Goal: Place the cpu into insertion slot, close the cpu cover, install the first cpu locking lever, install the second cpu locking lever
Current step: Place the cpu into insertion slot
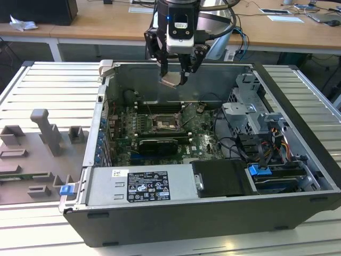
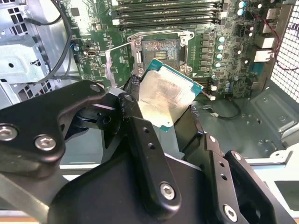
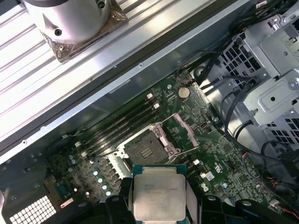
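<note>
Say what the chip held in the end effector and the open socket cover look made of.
The small square pale-faced chip: matte silvery-beige metal lid with faint scuffs, on a green board edge; likely plated metal over laminate. The thin silver square frame cover: bare sheet metal, probably steel, going by its shiny reflective face and thin stamped edges.

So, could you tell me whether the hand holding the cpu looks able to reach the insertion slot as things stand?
Probably yes. The hand holds the cpu above the motherboard, the cpu cover stands swung open, and the insertion slot lies bare with nothing seen over it.
</note>
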Motion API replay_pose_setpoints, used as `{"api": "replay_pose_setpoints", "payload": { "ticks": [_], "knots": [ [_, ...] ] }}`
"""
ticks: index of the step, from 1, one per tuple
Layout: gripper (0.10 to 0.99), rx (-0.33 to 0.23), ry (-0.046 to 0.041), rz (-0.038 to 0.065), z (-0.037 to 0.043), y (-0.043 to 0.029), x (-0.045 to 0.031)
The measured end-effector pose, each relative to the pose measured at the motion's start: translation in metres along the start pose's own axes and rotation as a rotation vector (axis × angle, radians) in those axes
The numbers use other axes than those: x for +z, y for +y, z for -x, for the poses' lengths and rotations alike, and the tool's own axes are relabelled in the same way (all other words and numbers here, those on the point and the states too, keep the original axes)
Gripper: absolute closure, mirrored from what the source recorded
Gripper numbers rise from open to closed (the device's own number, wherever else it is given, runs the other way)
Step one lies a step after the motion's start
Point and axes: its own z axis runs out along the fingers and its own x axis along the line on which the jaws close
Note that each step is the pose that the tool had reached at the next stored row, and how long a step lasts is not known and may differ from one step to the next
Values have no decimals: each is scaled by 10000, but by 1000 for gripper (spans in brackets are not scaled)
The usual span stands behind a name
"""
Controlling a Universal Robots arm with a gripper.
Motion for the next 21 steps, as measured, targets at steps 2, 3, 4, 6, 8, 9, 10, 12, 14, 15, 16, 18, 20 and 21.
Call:
{"api": "replay_pose_setpoints", "payload": {
  "ticks": [2,3,4,6,8,9,10,12,14,15,16,18,20,21],
  "knots": [
    [545,1,0,-2,0,-1,11],
    [545,1,-1,-2,0,-2,15],
    [545,1,-1,-2,0,-2,18],
    [545,1,0,0,1,-3,26],
    [545,1,-1,-1,1,-3,32],
    [545,1,-3,-4,1,-4,37],
    [545,2,-3,-6,1,-4,40],
    [545,17,-8,-10,1,-5,44],
    [545,126,-21,-12,1,-5,48],
    [545,190,-28,-12,1,-5,50],
    [545,252,-34,-12,1,-5,51],
    [545,401,-49,-12,1,-5,54],
    [545,555,-63,-10,1,-6,56],
    [545,656,-72,-8,1,-6,57]
  ]
}}
